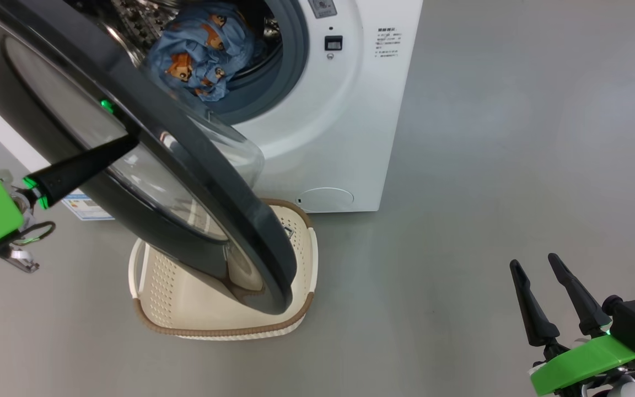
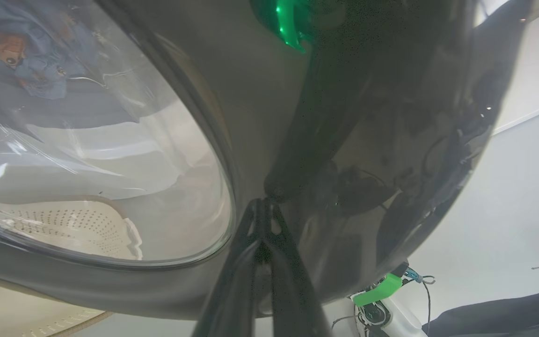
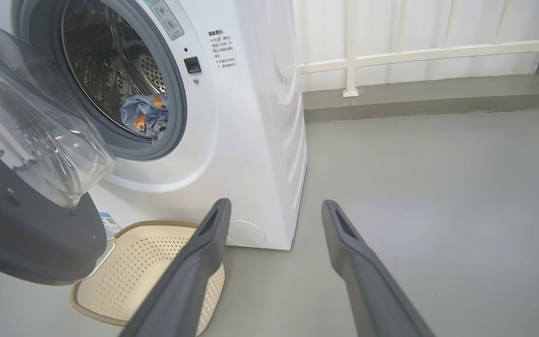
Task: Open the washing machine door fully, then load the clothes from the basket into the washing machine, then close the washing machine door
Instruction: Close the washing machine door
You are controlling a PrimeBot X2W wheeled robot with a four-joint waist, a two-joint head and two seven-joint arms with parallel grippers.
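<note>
The washing machine (image 1: 345,127) stands with its glossy black door (image 1: 196,182) swung partway out over the basket (image 1: 185,309). The clothes (image 1: 202,55), blue with bear prints, lie inside the steel drum. The basket holds nothing that I can see. My left gripper (image 1: 130,142) is shut, its tips pressed against the door's outer face; in the left wrist view the tips (image 2: 265,202) touch the dark door (image 2: 358,117). My right gripper (image 1: 532,263) stands open at the lower right, apart from everything. Its wrist view shows the right gripper (image 3: 274,208), clothes (image 3: 145,114), basket (image 3: 134,271) and door (image 3: 26,234).
Grey floor (image 1: 488,165) spreads to the right of the machine. A white railing (image 3: 351,51) runs along the far wall behind a raised step. A blue label sticker (image 1: 86,207) shows low on the machine's front, left of the basket.
</note>
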